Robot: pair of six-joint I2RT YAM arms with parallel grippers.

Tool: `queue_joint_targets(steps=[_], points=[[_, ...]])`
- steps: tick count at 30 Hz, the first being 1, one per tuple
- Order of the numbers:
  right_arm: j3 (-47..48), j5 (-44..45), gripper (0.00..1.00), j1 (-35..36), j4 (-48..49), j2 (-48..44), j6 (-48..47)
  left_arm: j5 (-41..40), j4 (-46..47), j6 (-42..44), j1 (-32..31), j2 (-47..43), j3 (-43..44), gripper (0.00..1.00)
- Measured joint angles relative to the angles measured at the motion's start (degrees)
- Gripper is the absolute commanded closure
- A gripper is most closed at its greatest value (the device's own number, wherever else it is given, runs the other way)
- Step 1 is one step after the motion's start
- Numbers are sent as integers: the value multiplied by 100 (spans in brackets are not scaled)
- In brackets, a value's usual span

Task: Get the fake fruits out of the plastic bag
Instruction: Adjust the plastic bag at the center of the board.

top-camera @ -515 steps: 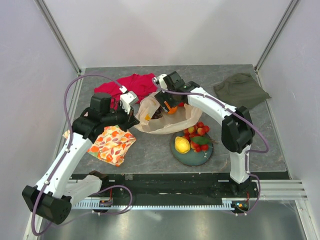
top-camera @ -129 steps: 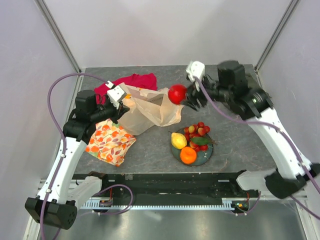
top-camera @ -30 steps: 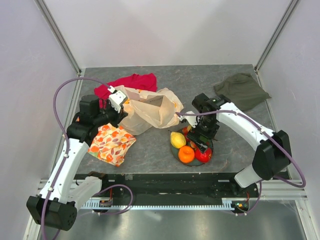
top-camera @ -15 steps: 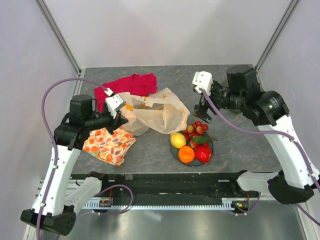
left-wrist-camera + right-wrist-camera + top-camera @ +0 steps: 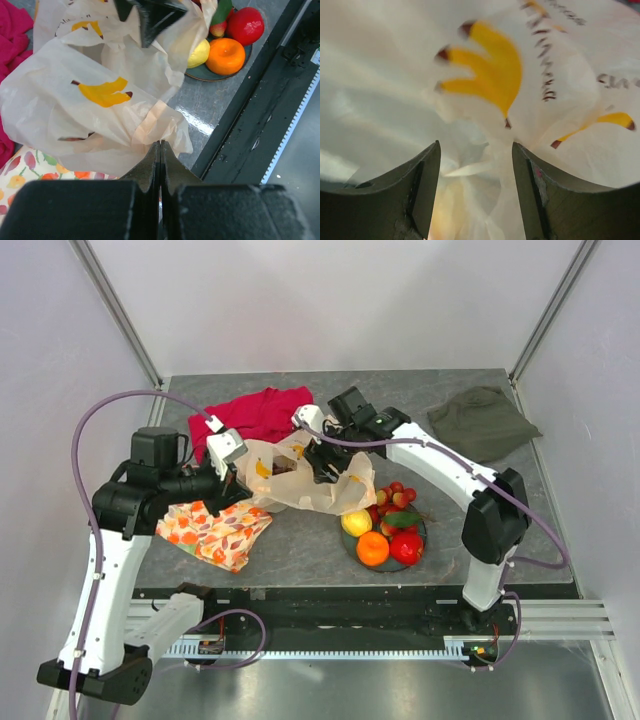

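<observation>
The plastic bag (image 5: 300,480) lies crumpled mid-table, beige with yellow marks. My left gripper (image 5: 236,480) is shut on the bag's left edge; in the left wrist view the closed fingertips (image 5: 160,146) pinch a fold of the bag (image 5: 95,100). My right gripper (image 5: 322,462) is open at the bag's mouth; in the right wrist view the gripper (image 5: 476,170) has bag film (image 5: 490,75) between its spread jaws and holds no fruit. A yellow lemon (image 5: 355,522), an orange (image 5: 373,548), a red apple (image 5: 406,548) and red grapes (image 5: 398,498) lie on a dark plate (image 5: 420,532). The grape bunch is visible.
A red cloth (image 5: 255,410) lies behind the bag. An orange-flowered cloth (image 5: 215,530) lies under my left arm. An olive cloth (image 5: 482,422) lies at the back right. The table's front edge (image 5: 350,585) runs just below the plate.
My right gripper has moved left and down from above the plate's far side into the bag's mouth, empty. The left gripper keeps its hold on the bag, which has shifted slightly.
</observation>
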Motion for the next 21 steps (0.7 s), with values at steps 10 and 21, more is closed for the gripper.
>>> queue_joint_targets(steps=[10,21], points=[[1222,2361,25,-1082,1139,1145,595,186,555,184,-11,1751,890,98],[2852,3941,21,-1615,2149,2288,-17,208,1469,9,-9,4395,4345,98]])
